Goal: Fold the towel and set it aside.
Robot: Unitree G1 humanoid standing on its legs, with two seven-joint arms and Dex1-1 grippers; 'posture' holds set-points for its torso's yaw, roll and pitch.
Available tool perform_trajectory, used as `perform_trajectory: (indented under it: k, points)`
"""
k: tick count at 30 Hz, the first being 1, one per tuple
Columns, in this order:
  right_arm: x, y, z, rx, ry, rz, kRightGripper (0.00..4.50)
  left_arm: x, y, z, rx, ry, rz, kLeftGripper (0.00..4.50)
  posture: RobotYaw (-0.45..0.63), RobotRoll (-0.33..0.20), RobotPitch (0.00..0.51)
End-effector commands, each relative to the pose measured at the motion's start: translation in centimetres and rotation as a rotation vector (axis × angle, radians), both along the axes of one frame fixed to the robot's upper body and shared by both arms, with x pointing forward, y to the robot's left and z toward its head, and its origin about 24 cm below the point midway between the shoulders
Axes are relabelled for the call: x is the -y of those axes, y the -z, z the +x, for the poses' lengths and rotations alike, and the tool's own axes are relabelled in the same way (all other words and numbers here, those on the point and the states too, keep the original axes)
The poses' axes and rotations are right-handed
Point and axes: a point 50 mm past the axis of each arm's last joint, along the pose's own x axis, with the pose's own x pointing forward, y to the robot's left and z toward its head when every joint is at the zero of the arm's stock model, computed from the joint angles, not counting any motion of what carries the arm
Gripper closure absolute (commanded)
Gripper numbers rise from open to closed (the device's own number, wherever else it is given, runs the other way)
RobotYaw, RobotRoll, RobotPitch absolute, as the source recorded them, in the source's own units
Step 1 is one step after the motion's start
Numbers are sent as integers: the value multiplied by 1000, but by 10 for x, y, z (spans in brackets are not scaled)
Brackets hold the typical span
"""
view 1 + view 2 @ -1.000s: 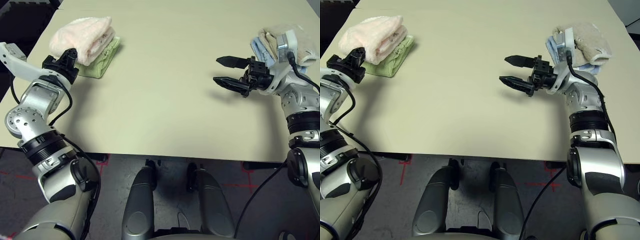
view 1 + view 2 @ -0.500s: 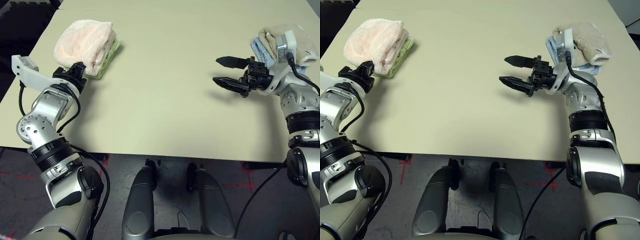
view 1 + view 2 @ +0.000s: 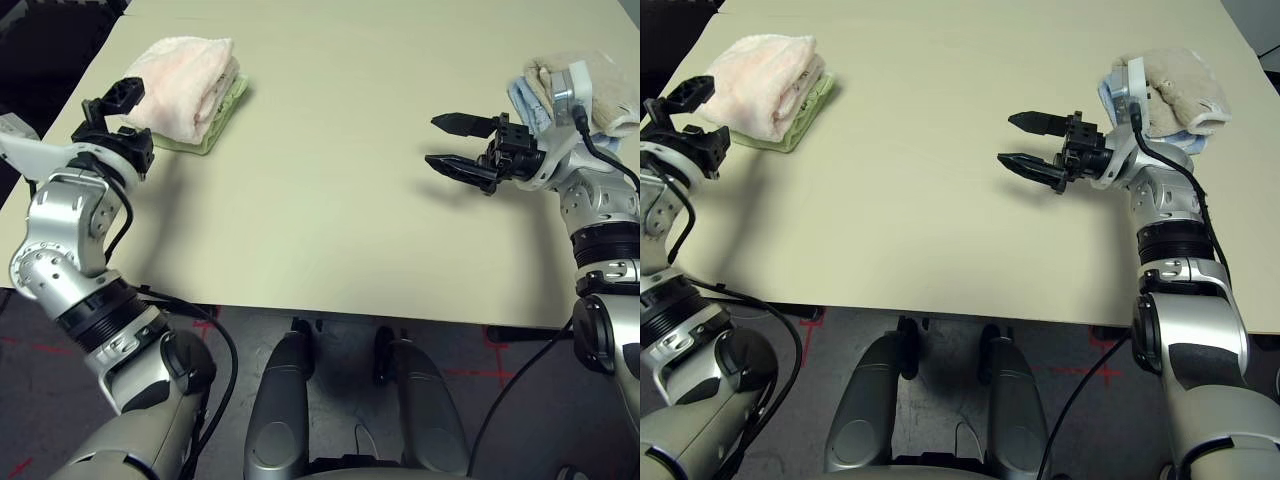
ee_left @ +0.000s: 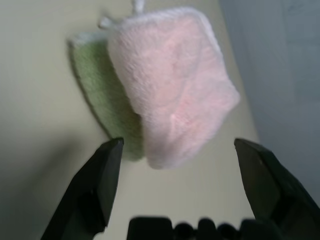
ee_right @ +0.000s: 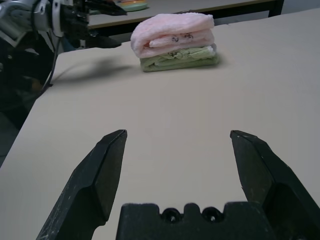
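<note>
Pink towel [image 3: 187,83] folded, upper left of frame, atop green towel [image 3: 222,112]. Left gripper [image 3: 112,108] just beside it, jaws wide, empty. Right gripper [image 3: 452,143] right of centre, jaws wide, empty.

Bright, even overhead light; soft shadows on the table [image 3: 330,200]; the left wrist view is blurred.

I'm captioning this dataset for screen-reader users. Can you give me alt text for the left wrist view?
A folded pale pink towel lies stacked on a folded light green towel on a beige table, seen from just behind the left gripper. Its two black fingers stand wide open and empty, clear of the towels.
</note>
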Motion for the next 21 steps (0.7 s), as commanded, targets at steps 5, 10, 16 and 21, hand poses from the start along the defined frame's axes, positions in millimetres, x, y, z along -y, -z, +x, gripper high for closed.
perform_trajectory:
  k: [5,10,16,21]
  points:
    - [1,1,1,1,5,6,0,18,-30,1,90,282,780,28,92,0,311]
    - [2,1,7,0,120,69,0,56,-26,33,419,526,1156,28,94,0,305]
    - [5,19,30,6,656,241,0,92,0,84,632,493,1000,28,53,0,295]
    - [9,20,35,61,902,347,0,105,9,110,685,357,887,28,27,0,288]
